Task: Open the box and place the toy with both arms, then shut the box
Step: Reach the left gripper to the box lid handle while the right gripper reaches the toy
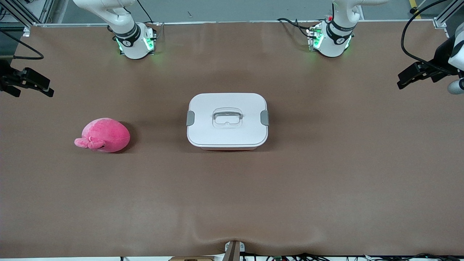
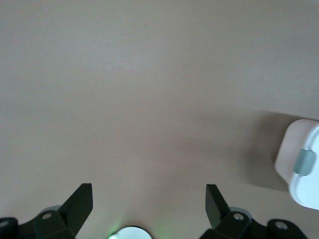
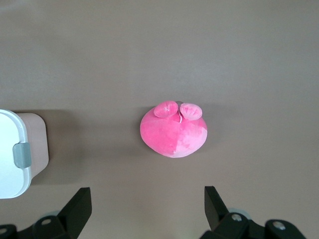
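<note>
The box (image 1: 227,121) stands shut in the middle of the table, its white lid on, with a grey clip (image 1: 190,118) at each end and a clear handle (image 1: 227,116). The pink plush toy (image 1: 105,135) lies on the table toward the right arm's end, apart from the box. My right gripper (image 1: 49,88) hangs open and empty over that end; its wrist view (image 3: 147,190) shows the toy (image 3: 174,132) and a box corner (image 3: 15,154). My left gripper (image 1: 399,82) hangs open and empty over the left arm's end; its wrist view (image 2: 149,188) shows a box corner (image 2: 304,169).
A brown mat (image 1: 232,188) covers the whole table. The two arm bases (image 1: 134,41) (image 1: 331,40) stand at the edge farthest from the front camera. A small mount (image 1: 232,250) and cables sit at the nearest edge.
</note>
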